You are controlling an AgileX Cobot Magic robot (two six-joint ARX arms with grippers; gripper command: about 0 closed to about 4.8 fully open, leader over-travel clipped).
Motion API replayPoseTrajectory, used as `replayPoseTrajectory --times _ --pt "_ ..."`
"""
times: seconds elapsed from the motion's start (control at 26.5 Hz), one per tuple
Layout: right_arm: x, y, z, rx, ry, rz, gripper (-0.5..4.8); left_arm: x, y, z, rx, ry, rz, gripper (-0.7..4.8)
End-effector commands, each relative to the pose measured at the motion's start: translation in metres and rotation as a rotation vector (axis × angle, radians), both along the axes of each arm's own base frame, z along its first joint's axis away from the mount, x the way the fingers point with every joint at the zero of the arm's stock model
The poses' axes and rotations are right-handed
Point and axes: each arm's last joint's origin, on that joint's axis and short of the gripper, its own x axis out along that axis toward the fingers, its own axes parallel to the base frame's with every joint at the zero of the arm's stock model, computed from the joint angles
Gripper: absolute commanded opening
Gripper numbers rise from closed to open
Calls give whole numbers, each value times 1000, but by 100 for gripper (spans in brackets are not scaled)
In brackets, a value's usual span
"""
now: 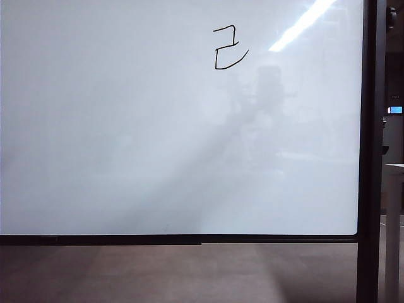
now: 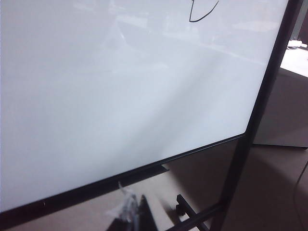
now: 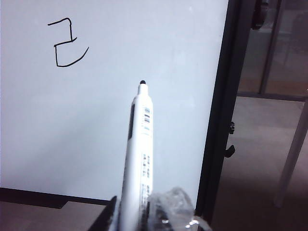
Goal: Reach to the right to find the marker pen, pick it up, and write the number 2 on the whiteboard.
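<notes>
- The whiteboard (image 1: 126, 139) fills the exterior view, its black post (image 1: 369, 158) on the right; neither arm appears in that view.
- The number 2 (image 1: 228, 48) is already drawn high on the board, right of centre: boxy strokes with a tail flicking up to the right. The writing itself appears finished.
- The marker pen (image 3: 138, 159) stands in the right gripper (image 3: 144, 216), barrel upright, dark tip uppermost. Its tip lies below and to the right of the digit and seems clear of the board, though contact cannot be ruled out from this angle.
- The right gripper is narrowly parted and clamped on the lower barrel; only the finger ends, one under a crinkled clear wrap, show at the frame's lower edge.
- The left gripper (image 2: 131, 211) sits low, near the board's bottom frame and its foot. Only a wrapped finger (image 2: 126, 208) and a dark edge are visible; whether the jaws are parted cannot be told, and nothing is seen held.
- Step in hand, as judged: drawing the pen clear after writing. To do it well, back the tip squarely away from the glossy surface before any sideways travel, so no stray line joins the digit.
- Keep the grip steady on the barrel, as a slip could smear the tail stroke.
- Steer clear of the post just right of the pen.
</notes>
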Motion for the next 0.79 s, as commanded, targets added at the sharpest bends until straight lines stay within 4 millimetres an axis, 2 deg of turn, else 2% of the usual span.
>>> replayPoseTrajectory --times 0.04,0.23,0.57,0.79 --pt "-1 0 3 11 -16 1 54 4 -1 -6 -49 -3 8 -5" --pt "-1 0 3 10 -14 1 54 10 2 -12 -74 -25 47 -5" --pt "-1 0 3 10 -14 0 54 19 20 -29 -67 1 244 -5" --pt "-1 0 2 8 -12 0 54 24 25 -37 -65 -89 317 -5"
